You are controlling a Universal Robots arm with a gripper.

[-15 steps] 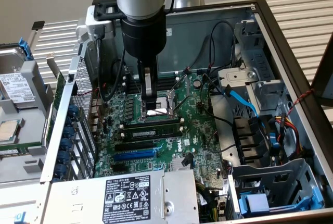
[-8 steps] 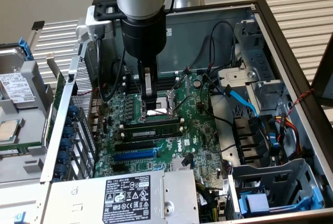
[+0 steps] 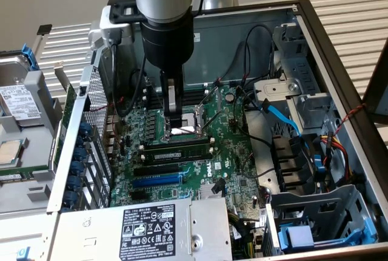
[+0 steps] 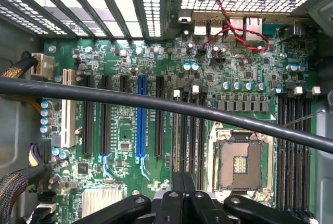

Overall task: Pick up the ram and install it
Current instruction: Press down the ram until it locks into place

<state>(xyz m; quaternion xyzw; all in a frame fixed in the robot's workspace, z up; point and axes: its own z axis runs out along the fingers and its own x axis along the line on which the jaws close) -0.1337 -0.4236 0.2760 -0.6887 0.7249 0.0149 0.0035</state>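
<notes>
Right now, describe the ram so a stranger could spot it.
In the open computer case, find the silvery processor socket on the green motherboard. The ram lies alongside it, toward the blue slot: a long stick carrying chips, unlike the bare black slots nearby.

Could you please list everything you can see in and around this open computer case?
Case: one, black and grey metal, open, filling the middle of the exterior view.
Motherboard: one, green, on the case floor.
Ram: one, dark green-black stick, lying across the board below the processor socket.
Processor socket: one, silver frame, empty.
Blue slot: one, long, among black slots.
Red and black wire: one twisted pair, near the rear ports.
Black cable: one, crossing the wrist view.
Power supply: one, grey with a black label, at the near edge.
Blue data cable: one, toward the exterior view's right.
Gripper: one, black, shut, above the socket, holding nothing.
</notes>
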